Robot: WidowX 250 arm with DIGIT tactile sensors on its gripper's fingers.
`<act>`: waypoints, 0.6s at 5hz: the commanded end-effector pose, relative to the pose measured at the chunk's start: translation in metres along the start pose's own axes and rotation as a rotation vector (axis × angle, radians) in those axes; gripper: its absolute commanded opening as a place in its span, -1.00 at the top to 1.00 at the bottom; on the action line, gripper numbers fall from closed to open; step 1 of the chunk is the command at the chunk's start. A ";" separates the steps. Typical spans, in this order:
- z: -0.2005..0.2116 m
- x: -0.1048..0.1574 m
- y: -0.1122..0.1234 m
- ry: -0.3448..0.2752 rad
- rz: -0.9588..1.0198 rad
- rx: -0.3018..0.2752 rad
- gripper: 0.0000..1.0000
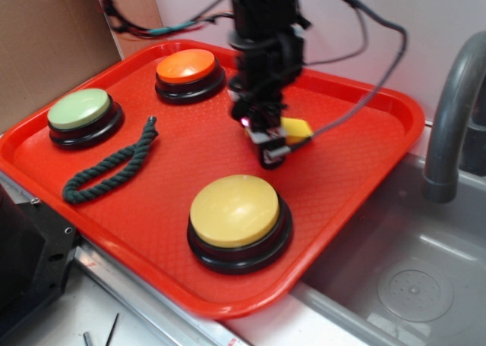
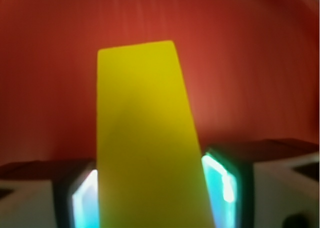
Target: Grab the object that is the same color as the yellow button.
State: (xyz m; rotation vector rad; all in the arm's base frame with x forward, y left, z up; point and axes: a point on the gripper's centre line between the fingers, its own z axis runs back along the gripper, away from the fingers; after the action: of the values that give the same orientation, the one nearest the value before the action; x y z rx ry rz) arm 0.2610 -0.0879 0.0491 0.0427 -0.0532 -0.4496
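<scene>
A red tray (image 1: 364,171) sat beside a grey sink (image 1: 410,285), with a curved grey tap (image 1: 452,111) rising at the right edge. Three domed buttons on black bases stood on the tray: a green button (image 1: 79,108) at the left, an orange button (image 1: 186,66) at the back, and a yellow button (image 1: 234,210) at the front. A dark green rope (image 1: 114,164) lay in a loose loop between the green button and the yellow one.

The black robot arm (image 1: 262,27) reached down over the middle of the tray, behind the yellow button. Its hand (image 1: 277,137) was pinching the wedge (image 1: 298,127), a small bright-yellow piece that stuck out to the right of the fingers. Whether the wedge was touching the tray or lifted above it could not be told from the exterior view.

In the wrist view, the wedge (image 2: 145,138) filled the centre as a tall yellow slab, narrower at the top. The fingers (image 2: 227,180) pressed against it on both sides, glowing pale blue-green where they met it. Blurred red tray (image 2: 250,63) surface filled the background behind it.
</scene>
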 end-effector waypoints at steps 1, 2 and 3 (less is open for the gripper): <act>0.083 -0.039 0.004 -0.081 0.240 -0.041 1.00; 0.104 -0.068 -0.001 -0.062 0.265 -0.061 1.00; 0.108 -0.101 -0.006 -0.015 0.339 -0.072 1.00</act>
State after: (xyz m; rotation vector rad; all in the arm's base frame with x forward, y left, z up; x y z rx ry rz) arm 0.1560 -0.0430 0.1411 -0.0308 -0.0195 -0.1290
